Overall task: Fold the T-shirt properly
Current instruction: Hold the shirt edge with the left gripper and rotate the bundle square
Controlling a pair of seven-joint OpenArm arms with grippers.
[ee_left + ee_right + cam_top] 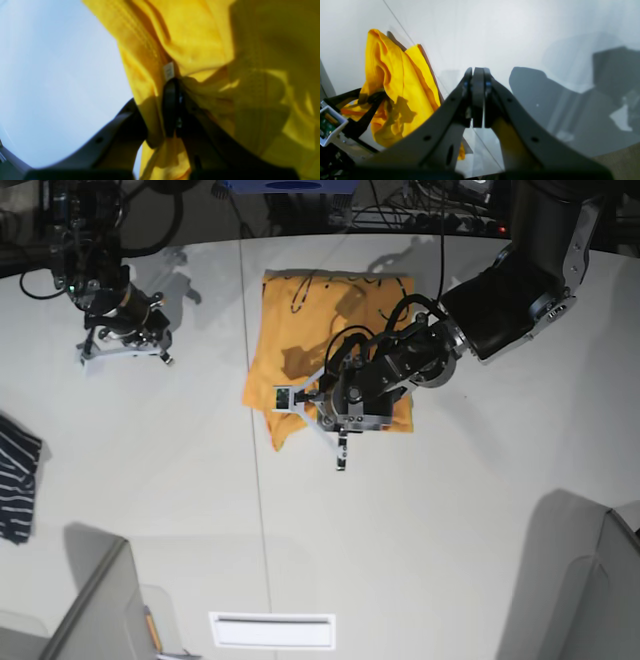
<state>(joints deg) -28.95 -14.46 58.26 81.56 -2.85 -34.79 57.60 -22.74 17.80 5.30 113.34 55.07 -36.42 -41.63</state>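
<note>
Pinching T-shirt (195, 45), left gripper (175, 105) (right idle).

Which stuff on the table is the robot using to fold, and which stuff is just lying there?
For the folding:
- the yellow T-shirt
- the left gripper, shut on the shirt beside its white tag

Just lying about:
- the dark striped garment at the table's edge
- the right gripper, shut, holding nothing

Left gripper (175, 107) reaches in low from the right, jaws pinched tight on fabric. Right gripper (478, 97) hangs well apart at the far left, jaws pressed together, empty.
</note>
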